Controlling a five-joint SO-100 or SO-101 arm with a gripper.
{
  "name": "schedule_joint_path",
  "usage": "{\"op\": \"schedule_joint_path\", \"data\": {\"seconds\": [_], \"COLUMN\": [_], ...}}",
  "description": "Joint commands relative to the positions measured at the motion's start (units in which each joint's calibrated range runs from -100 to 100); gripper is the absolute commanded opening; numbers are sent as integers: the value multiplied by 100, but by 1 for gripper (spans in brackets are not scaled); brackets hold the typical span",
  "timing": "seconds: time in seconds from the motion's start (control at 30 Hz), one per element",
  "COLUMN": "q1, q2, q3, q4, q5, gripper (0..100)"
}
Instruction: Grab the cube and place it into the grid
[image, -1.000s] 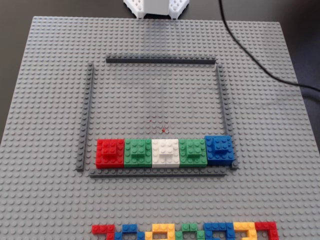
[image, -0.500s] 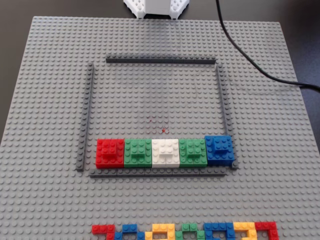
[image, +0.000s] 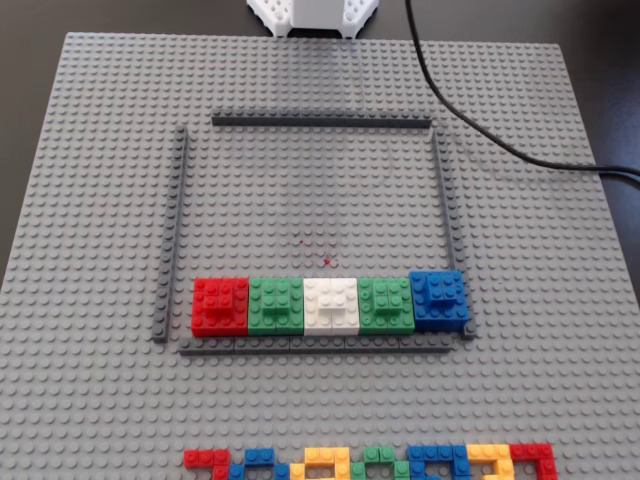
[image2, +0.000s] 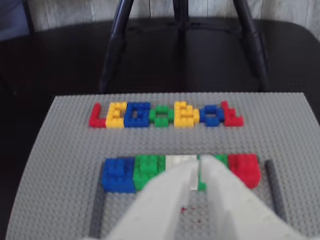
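Observation:
Five cubes stand in a row inside a dark grey strip frame on the grey baseplate. In the fixed view they are red, green, white, green and blue. The wrist view shows them mirrored: blue, green, white, green, red. My white gripper rises from the bottom of the wrist view. Its jaws are nearly together with a thin slit, holding nothing, and point at the white cube. In the fixed view only the arm base shows.
A row of coloured bricks forming letters lies at the plate's near edge and also shows in the wrist view. A black cable crosses the plate's top right corner. Dark tripod legs stand beyond the plate.

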Motion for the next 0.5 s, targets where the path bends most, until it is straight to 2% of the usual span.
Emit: {"op": "schedule_joint_path", "data": {"seconds": [0.0,0.47], "q1": [-22,-103], "q2": [-254,-254], "q3": [343,2354], "q4": [-267,-936], "q5": [-24,-63], "gripper": [0,0]}}
